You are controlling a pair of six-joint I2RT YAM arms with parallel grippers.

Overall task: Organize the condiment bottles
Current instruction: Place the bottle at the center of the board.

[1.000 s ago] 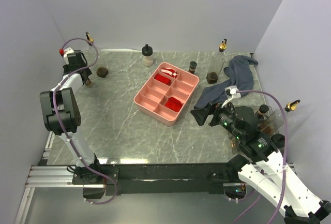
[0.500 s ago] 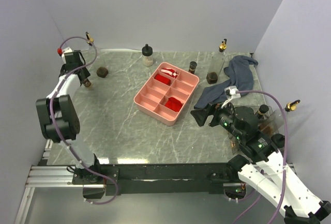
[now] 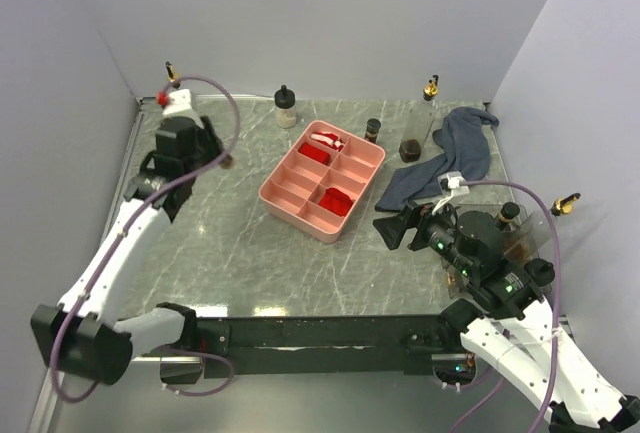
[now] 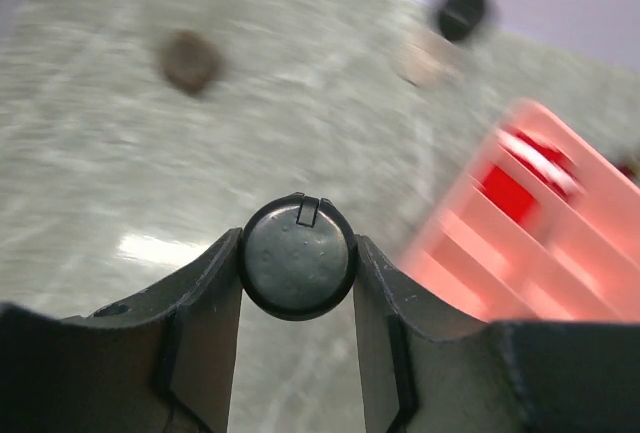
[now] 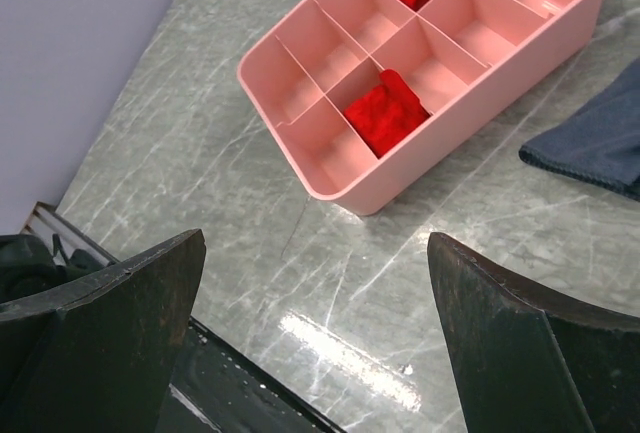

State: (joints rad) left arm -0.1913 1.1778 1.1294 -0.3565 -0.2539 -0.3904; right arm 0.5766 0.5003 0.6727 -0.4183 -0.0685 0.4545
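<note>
Swung inward from the far-left corner, with the left pincer (image 4: 297,253) clamped on a small black-capped bottle (image 4: 296,275). Right pincer (image 5: 315,243) gaping empty, pink divided plastic tray (image 5: 310,178) just ahead.

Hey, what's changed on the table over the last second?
The left gripper shut on the small brown bottle with a round black cap at the far left and carried it right, toward the pink divided plastic tray. The right gripper stayed open, nearly in place. The tray, the blue-grey cloth and the other condiment bottles in view have not moved.
</note>
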